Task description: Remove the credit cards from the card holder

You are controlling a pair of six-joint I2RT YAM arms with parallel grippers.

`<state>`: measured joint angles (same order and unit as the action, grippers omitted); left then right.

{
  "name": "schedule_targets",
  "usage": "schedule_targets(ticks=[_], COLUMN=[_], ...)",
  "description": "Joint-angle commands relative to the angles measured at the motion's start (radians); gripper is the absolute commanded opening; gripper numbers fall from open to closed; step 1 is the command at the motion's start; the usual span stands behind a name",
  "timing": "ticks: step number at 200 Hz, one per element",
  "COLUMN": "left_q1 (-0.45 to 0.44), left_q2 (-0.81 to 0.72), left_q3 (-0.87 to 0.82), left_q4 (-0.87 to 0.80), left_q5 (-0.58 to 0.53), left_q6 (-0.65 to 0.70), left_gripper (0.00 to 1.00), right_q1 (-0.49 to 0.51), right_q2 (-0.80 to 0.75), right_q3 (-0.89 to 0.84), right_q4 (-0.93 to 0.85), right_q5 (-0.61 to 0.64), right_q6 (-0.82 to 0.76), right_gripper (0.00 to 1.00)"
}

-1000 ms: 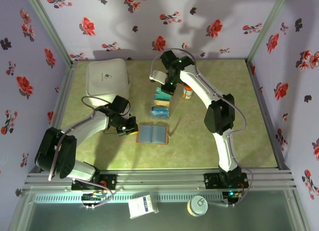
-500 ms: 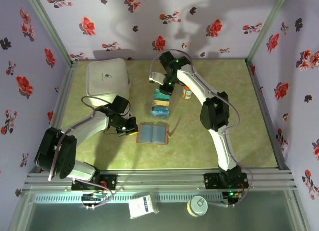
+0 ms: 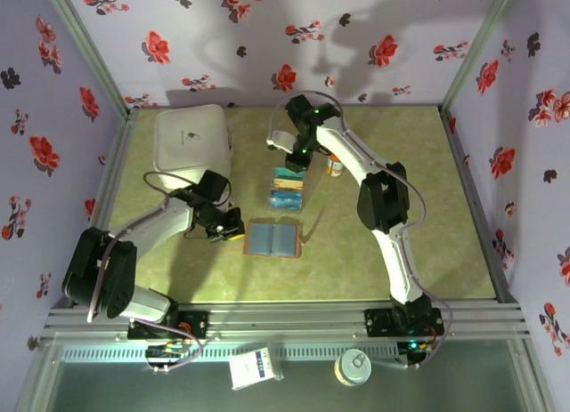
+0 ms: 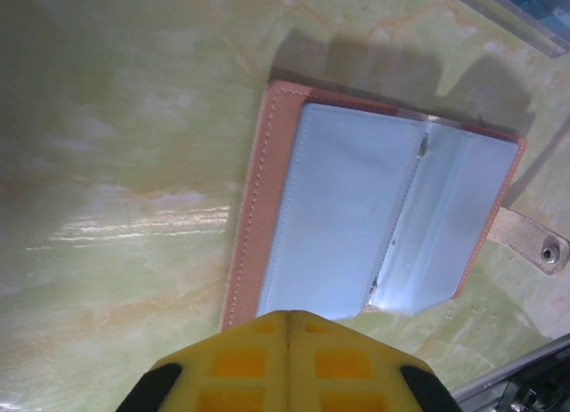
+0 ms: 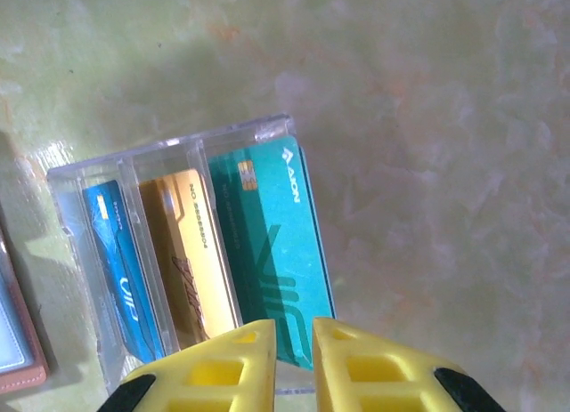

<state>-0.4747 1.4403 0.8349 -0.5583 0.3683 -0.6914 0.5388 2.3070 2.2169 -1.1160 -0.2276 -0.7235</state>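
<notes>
The brown card holder (image 3: pixel 272 238) (image 4: pixel 356 216) lies open on the table, its blue-grey inner panels facing up. My left gripper (image 3: pixel 233 230) (image 4: pixel 287 319) is shut, with its tips at the holder's left edge. Three credit cards stand in a clear tray (image 3: pixel 287 189) (image 5: pixel 169 143): a teal card (image 5: pixel 272 252), a yellow card (image 5: pixel 196 252) and a blue card (image 5: pixel 120 261). My right gripper (image 3: pixel 297 158) (image 5: pixel 293 336) hovers over the teal card's near end. Its jaws are parted by a narrow gap and the card rests in its slot.
A large white box (image 3: pixel 190 143) sits at the back left of the table. A small bottle (image 3: pixel 335 165) stands just right of the tray. The holder's strap with a snap (image 4: pixel 534 243) sticks out on its right side.
My right gripper's jaws have parted slightly over the teal card in the tray. The left gripper and the card holder have not moved.
</notes>
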Motion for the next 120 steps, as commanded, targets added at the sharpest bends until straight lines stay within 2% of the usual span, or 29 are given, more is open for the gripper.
schedule_targets(ticks=[1, 59, 84, 115, 120], left_q1=[0.028, 0.107, 0.149, 0.222, 0.237], left_q2=[-0.006, -0.024, -0.051, -0.078, -0.080], left_q3=[0.031, 0.113, 0.116, 0.104, 0.104], left_q4=[-0.027, -0.067, -0.059, -0.039, -0.035], left_q5=[-0.046, -0.187, -0.249, -0.319, -0.320], left_q6=[0.052, 0.144, 0.180, 0.199, 0.200], left_gripper=[0.07, 0.41, 0.59, 0.74, 0.84], right_q1=[-0.024, -0.069, -0.092, -0.129, -0.137], right_q2=[-0.115, -0.374, -0.501, -0.659, -0.683], right_q3=[-0.084, -0.438, -0.616, -0.808, -0.839], right_q4=[0.067, 0.323, 0.448, 0.556, 0.569], right_q5=[0.025, 0.165, 0.235, 0.323, 0.332], right_q6=[0.067, 0.229, 0.305, 0.388, 0.393], right_gripper=[0.22, 0.33, 0.39, 0.55, 0.57])
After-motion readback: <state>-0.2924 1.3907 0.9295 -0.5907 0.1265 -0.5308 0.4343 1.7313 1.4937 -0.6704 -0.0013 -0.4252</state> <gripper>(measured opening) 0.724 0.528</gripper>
